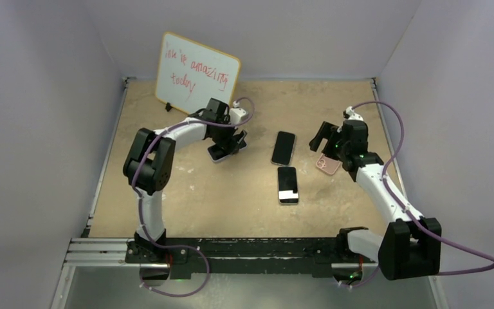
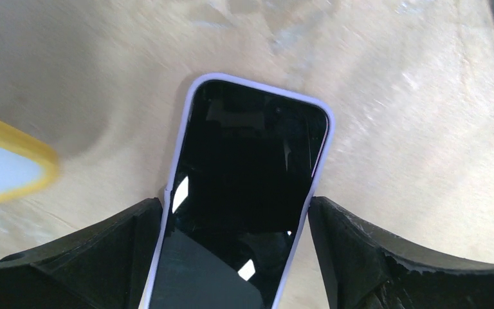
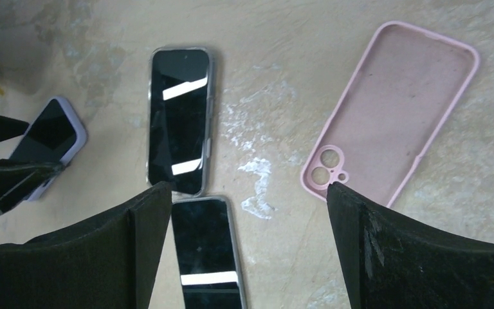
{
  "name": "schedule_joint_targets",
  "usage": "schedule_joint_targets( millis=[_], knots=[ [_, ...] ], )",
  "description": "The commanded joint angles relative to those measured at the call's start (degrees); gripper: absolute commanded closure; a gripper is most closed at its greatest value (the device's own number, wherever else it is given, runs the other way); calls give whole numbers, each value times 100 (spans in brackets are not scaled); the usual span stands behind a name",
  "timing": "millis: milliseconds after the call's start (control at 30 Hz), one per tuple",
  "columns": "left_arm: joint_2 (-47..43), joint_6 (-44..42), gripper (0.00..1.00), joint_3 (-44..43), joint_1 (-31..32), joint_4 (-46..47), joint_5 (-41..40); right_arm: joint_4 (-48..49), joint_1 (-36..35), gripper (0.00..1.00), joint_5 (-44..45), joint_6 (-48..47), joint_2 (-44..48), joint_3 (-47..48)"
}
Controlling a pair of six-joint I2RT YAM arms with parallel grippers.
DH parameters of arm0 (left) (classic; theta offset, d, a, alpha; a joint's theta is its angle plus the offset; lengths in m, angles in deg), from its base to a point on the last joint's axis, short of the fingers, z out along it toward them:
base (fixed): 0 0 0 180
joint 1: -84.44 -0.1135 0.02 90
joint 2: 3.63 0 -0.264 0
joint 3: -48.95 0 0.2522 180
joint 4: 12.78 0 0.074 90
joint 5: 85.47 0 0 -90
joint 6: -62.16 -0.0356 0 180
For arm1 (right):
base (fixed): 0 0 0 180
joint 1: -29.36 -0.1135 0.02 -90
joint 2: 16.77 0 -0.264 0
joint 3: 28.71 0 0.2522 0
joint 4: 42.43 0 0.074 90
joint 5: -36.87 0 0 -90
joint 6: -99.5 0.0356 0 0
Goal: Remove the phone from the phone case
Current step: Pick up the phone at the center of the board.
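A black phone in a lavender phone case (image 2: 244, 193) lies screen up on the tan table, left of centre (image 1: 217, 154). My left gripper (image 2: 235, 201) straddles it, with a finger pressed against each long edge of the case; from above the gripper (image 1: 226, 147) covers most of it. The same phone (image 3: 48, 138) shows at the left of the right wrist view. My right gripper (image 3: 247, 190) hangs open above bare table with nothing between its fingers, right of centre (image 1: 325, 136).
An empty pink case (image 3: 392, 112) (image 1: 328, 165) lies inside up beside the right gripper. A phone in a clear case (image 1: 283, 147) and a bare phone (image 1: 288, 185) lie mid-table. A whiteboard (image 1: 196, 72) stands at the back left.
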Motion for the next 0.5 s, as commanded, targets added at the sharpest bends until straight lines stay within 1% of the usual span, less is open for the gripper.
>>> schedule_joint_targets(
  millis=[0,100,233,333,400,467],
  knots=[
    [-503,1294,13,573,536,-552,-357,324,-295,8,-265,54,300,-208],
    [-803,1954,15,951,827,-508,-898,427,-524,8,-273,155,400,-378],
    [-1129,2634,15,1250,1216,-698,-1388,562,-874,8,-303,310,511,-599],
    [-1345,2870,13,1425,1382,-591,-1636,736,-1092,8,-320,448,643,-831],
    [-1334,2936,13,1396,1391,-550,-1657,831,-1184,7,-375,536,683,-942],
    [-1275,3024,10,1279,1395,-515,-1875,844,-1261,7,-377,570,703,-1013]
  ],
)
